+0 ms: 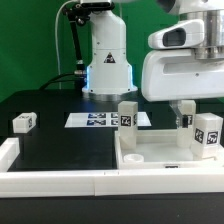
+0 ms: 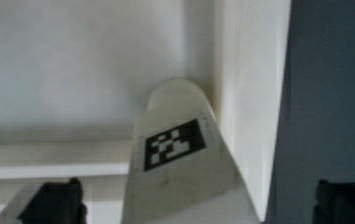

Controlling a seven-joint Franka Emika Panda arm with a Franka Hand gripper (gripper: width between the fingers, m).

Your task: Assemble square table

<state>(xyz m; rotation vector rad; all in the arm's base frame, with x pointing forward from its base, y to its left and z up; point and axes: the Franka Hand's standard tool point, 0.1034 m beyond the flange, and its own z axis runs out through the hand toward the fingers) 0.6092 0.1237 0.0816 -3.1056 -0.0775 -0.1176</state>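
The gripper (image 1: pixel 184 117) hangs with its jaws spread wide, holding nothing, low over the square tabletop panel (image 1: pixel 150 156), which rests on the black bench (image 1: pixel 60 142). In the wrist view a white tagged leg (image 2: pixel 177 145) sits directly beneath the gripper, between the two dark fingertips (image 2: pixel 53 202) with a clear gap at either side, close against the panel's raised rim. A second leg (image 1: pixel 207 131) stands just beside the gripper toward the exterior view's left. A third leg (image 1: pixel 128 116) stands at the panel's corner, toward that view's left of the gripper. A fourth leg (image 1: pixel 25 122) sits well apart, to the left of the marker board (image 1: pixel 92 119) in the exterior view.
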